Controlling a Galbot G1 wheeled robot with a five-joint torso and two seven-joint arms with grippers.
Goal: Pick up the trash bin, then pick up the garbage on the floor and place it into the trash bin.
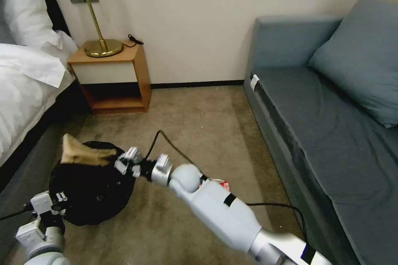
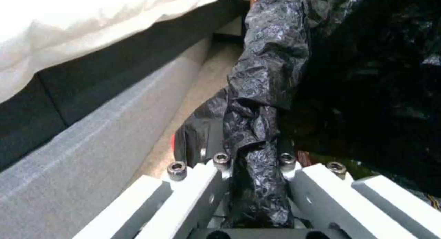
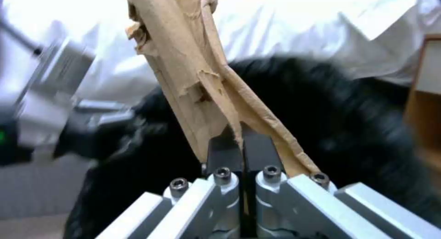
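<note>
The left hand (image 2: 255, 183) grips the black-lined trash bin (image 1: 93, 182) by its rim, beside the bed. The right hand (image 3: 242, 152), closed on the tan paper wad (image 3: 202, 80), holds it over the bin. A red-white packet (image 1: 222, 184) remains on the floor

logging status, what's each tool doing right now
left tool: closed on the bin liner.
right tool: closed on the paper, over the bin.
</note>
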